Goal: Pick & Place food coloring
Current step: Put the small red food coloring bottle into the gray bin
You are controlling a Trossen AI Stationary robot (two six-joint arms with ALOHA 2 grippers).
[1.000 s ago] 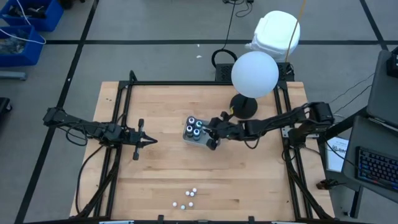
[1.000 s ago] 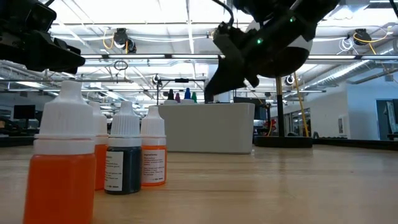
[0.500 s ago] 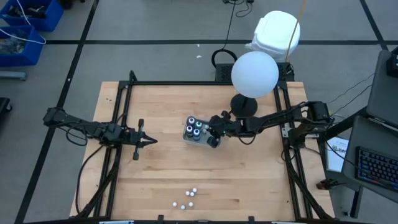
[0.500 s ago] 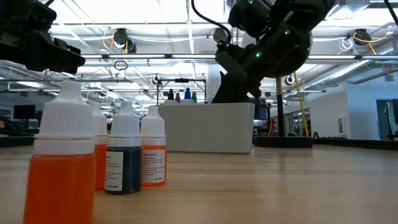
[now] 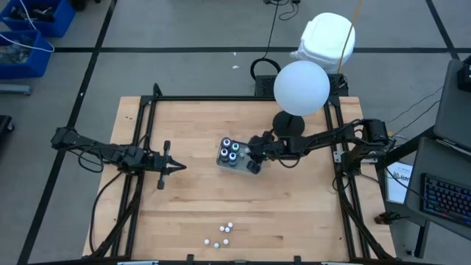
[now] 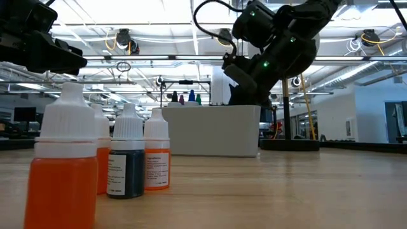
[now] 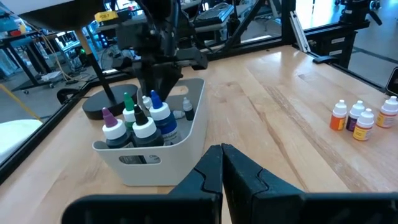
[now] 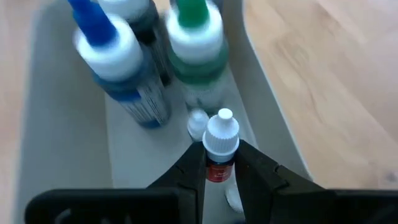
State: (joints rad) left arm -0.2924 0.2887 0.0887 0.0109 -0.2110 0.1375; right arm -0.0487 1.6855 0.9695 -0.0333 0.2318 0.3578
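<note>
So the right gripper (image 8: 219,163) is clamped on a small red bottle (image 8: 219,149), upright, directly over the grey tray (image 8: 62,162) beside the bigger bottles (image 8: 118,68) (straight down is the drop). Left gripper (image 7: 221,163) sits pinched together, well away.

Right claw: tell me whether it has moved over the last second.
Yes. In the high view the right claw stayed over the grey tray's right end; in the low view it sank behind the tray's wall.
</note>
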